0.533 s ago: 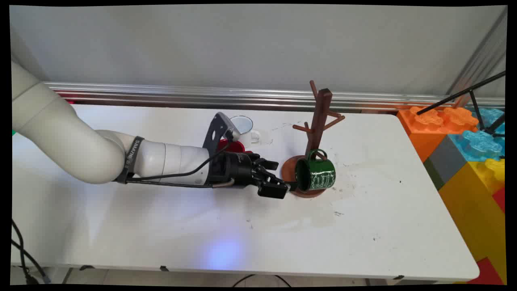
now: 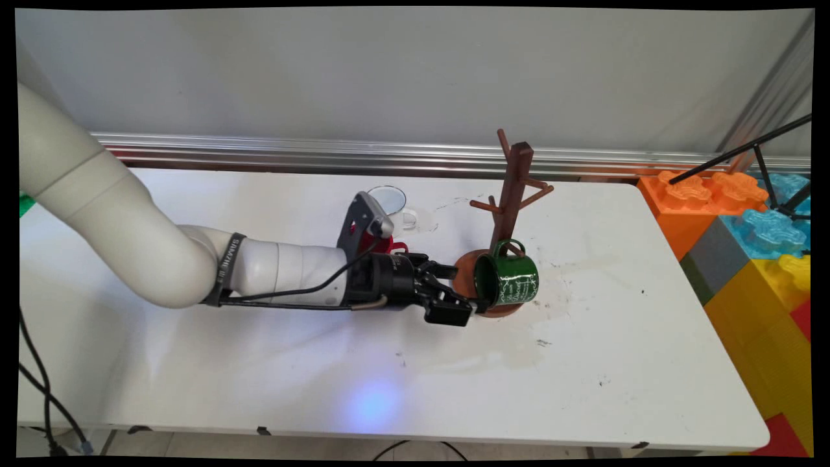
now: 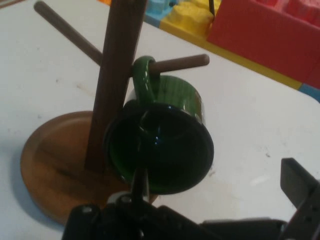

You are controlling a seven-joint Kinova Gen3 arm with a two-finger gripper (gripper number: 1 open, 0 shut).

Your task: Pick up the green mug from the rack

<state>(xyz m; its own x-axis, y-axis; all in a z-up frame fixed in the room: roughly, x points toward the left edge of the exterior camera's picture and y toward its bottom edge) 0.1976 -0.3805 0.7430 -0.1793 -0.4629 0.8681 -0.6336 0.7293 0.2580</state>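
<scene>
The hand [image 2: 462, 306], fingers spread, lies level just left of the green mug [image 2: 507, 280], whose mouth faces it while hanging from the mug tree [image 2: 512, 194].

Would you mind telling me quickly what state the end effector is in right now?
End effector: open, holding nothing, its mouth at the rim of the green mug hanging on the wooden mug tree.
</scene>
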